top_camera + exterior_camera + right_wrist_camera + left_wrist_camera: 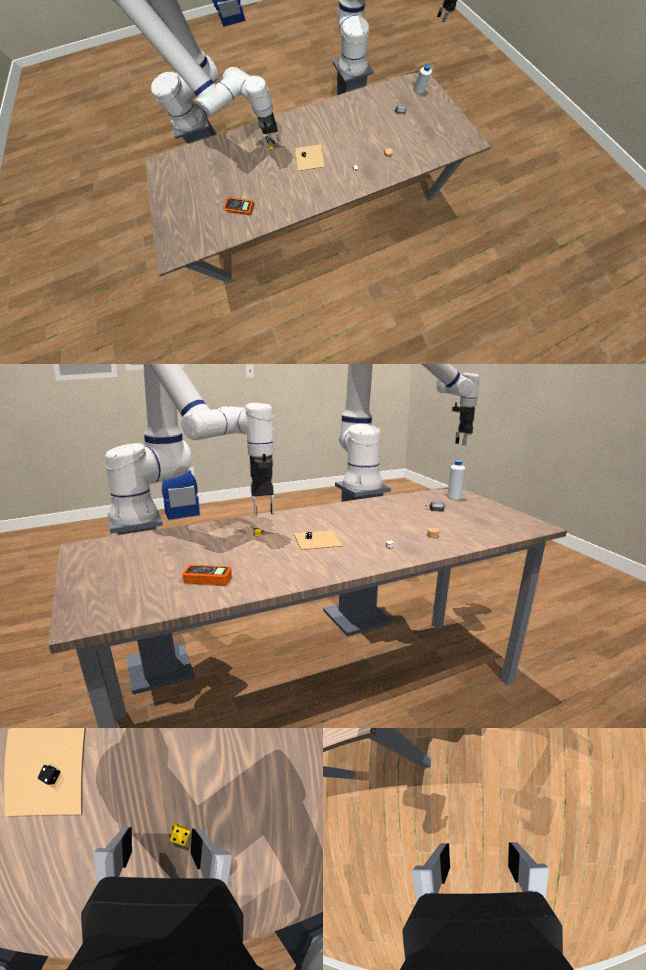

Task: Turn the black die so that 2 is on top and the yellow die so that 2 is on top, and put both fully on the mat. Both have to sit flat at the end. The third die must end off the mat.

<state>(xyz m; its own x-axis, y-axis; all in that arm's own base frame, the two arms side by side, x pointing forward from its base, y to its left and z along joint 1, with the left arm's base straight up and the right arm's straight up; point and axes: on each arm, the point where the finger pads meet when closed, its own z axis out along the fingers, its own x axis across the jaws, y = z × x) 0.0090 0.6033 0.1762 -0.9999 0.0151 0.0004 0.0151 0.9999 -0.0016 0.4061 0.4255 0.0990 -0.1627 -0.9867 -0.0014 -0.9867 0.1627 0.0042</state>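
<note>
The right gripper (271, 138) (263, 512) (161, 840), black-bodied with grey metal fingers and flat black pads, hangs above the table with its fingers spread fully apart and nothing held between them. Below it, and nearer one fingertip than the other in its wrist view, a small yellow cube-shaped die (271, 148) (258, 532) (179, 834) with black pips rests on the brown wood-grain table (200, 175) (125, 574), four pips facing up, off the mat. To one side of this gripper lies a thin, square, tan mat (314, 161) (325, 541) (26, 798); on it, wholly within the edges, sits a small black cube-shaped die (304, 154) (308, 535) (48, 774) with white pips, its top face showing two. Beyond the mat from the gripper, a small white cube-shaped die (355, 168) (390, 544) rests on the bare wood, and past that stands a short, round, light-wood-coloured piece (388, 152) (433, 533). Farther off on that side are a small dark grey object (400, 109) (437, 506) and an upright pale bottle with a blue cap (422, 81) (456, 482). On the side of the right gripper toward the table's long front edge lies an orange-cased handheld meter (239, 205) (207, 575). The left gripper (443, 17) (460, 441) (478, 855), likewise black with grey fingers, hangs well apart from the right one, over the floor, fully open and holding nothing.
</note>
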